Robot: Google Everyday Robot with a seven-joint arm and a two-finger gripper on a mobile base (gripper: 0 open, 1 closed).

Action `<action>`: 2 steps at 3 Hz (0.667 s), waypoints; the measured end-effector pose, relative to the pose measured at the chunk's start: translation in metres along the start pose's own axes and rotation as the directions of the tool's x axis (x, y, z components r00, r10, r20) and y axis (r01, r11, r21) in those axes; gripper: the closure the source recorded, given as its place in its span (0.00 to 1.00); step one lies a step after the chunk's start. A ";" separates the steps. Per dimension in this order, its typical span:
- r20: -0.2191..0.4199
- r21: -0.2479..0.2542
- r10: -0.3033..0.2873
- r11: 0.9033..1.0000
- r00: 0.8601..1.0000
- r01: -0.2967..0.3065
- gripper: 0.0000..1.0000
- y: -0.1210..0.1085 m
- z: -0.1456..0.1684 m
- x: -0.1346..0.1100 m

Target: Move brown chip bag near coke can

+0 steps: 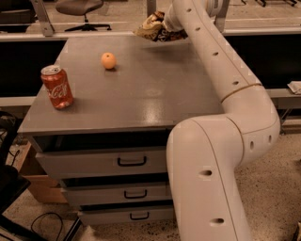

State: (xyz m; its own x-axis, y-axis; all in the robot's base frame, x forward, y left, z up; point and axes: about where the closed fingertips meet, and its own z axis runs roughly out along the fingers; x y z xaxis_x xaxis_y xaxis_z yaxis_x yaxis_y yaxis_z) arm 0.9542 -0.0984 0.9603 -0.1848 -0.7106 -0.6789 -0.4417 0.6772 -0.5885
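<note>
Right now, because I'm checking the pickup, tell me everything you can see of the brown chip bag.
The brown chip bag is crinkled, glossy foil, tan with dark-brown patches, lettering unreadable. It is bunched up at the table's far edge, its right side meeting the gripper, which covers part of it; it is lifted clear of the table.

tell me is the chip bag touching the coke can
Apart. The camera view shows the chip bag by the gripper at the far edge of the table, the coke can far off near its front edge.

Gray drawer cabinet (94,162), speckled floor (277,188), office chair (77,7) behind, cardboard box (40,186) left.
</note>
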 end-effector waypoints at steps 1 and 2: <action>-0.033 0.064 -0.034 0.997 0.999 0.036 1.00 -0.032 -0.037 -0.017; -0.055 0.087 -0.047 0.995 0.997 0.051 1.00 -0.050 -0.076 -0.035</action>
State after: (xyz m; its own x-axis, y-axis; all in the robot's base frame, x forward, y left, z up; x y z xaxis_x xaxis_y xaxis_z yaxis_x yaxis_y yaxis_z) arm 0.9163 -0.1221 1.0466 -0.2119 -0.7509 -0.6254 -0.3729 0.6537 -0.6585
